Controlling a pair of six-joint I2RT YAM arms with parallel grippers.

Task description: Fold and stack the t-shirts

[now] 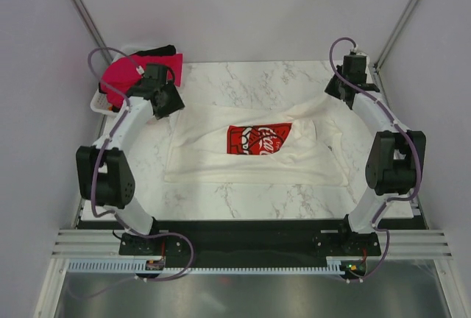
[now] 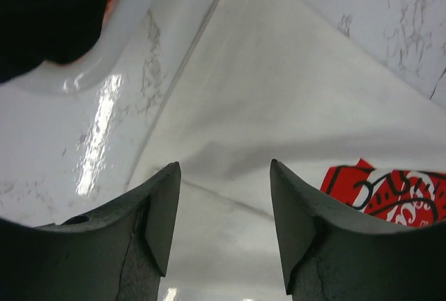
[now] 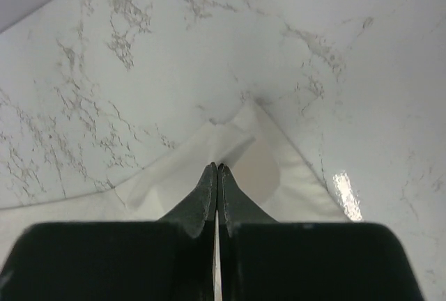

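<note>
Our left gripper [image 2: 223, 167] is part open and empty above the white shirt [image 2: 293, 92]. Our right gripper [image 3: 217, 168] is shut tight.

Cannot read logo print [image 2: 390, 193]: clipped by left wrist view's right edge. See only a blurred corner of black t-shirt [image 2: 42, 8]. Cannot tell whether right jaws pinch white t-shirt [image 3: 174, 175].

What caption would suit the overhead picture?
A white t-shirt lies spread on the marble table; a red-pink shirt waits in the corner basket.
</note>
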